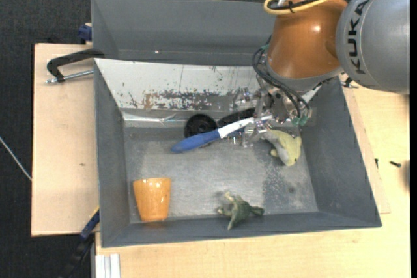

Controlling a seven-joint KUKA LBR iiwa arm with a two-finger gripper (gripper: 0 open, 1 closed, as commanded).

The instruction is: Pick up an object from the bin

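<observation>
My gripper [253, 129] is low in the right middle of the bin, under the orange wrist cover. A long tool with a blue handle and a white end [207, 137] lies slanted across the bin's middle. Its white end sits between my fingers, which are shut on it, while the blue end points down-left toward the floor. A black round thing [200, 122] lies just behind the handle. A pale yellow lump [287, 148] rests right below my gripper, on its right side.
An orange cup [152, 198] lies on its side in the front left corner. A small green toy figure [239, 211] lies by the front wall, right of the middle. Bare floor stretches between the cup and the tool.
</observation>
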